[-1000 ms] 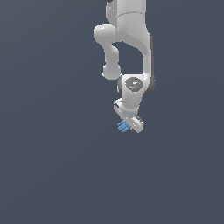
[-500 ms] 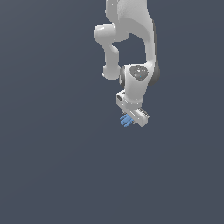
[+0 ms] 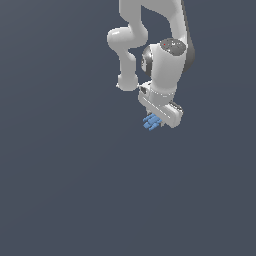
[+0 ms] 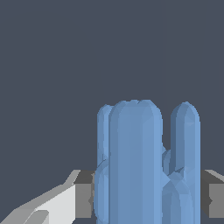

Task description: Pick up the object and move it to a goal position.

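I've got the object (image 3: 151, 122) clamped in the gripper (image 3: 154, 121) — jaws tight on both sides, blue bars (image 4: 144, 166) sticking out past the fingers (image 4: 57, 202).

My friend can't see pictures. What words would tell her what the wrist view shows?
A bright-blue object made of tall rounded bars fills the middle, sitting between the gripper's grey finger pads. Behind it is only plain dark grey-blue background.
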Motion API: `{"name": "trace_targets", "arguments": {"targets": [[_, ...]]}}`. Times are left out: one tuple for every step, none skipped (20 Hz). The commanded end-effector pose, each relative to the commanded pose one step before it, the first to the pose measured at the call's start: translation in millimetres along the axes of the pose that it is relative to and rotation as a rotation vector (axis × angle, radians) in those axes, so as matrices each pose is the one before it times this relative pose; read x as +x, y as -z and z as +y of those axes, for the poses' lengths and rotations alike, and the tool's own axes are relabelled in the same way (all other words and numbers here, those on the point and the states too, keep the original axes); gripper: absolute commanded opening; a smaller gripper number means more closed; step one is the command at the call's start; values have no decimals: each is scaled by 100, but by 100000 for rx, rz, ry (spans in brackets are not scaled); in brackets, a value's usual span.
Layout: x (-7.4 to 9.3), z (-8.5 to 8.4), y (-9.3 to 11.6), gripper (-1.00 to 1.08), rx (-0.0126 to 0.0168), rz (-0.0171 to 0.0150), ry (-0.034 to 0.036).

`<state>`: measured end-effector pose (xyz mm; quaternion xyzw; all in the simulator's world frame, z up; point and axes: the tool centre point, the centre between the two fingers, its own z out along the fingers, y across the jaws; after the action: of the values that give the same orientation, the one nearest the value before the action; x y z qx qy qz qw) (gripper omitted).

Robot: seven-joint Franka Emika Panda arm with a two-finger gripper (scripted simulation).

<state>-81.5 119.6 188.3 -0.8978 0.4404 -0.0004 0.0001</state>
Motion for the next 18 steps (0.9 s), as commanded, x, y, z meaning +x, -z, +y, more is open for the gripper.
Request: {"name": "trace_targets", "arguments": {"targets": [[-722,-22,2773,-100,-76,101,-45],[-265,-34,1043,-100,0,0,0],[-262,-39,1011,-100,-23,43,-8],[-248,-38,980,-100,0,0,0],[-239,-39,945,-100,0,0,0],[-230,-41,907,-100,0,0,0],[-219,-44,866,-100,0,0,0],[-207,-46,820,-100,0,0,0],[-194,-47,768,-100,0,0,0],[-196,-58,705,-100,-7,-20,44],[-166,-47,658,-100,0,0,0],[-152,-46,603,-100,0,0,0],[-139,-47,546,-100,12,-40,25],[-124,-45,494,-100,0,0,0],[-110,-45,440,-100,0,0,0],[-96,-45,384,-100,11,-40,26],[-82,-42,333,-100,0,0,0],[-68,-40,278,-100,12,-40,25]]}}
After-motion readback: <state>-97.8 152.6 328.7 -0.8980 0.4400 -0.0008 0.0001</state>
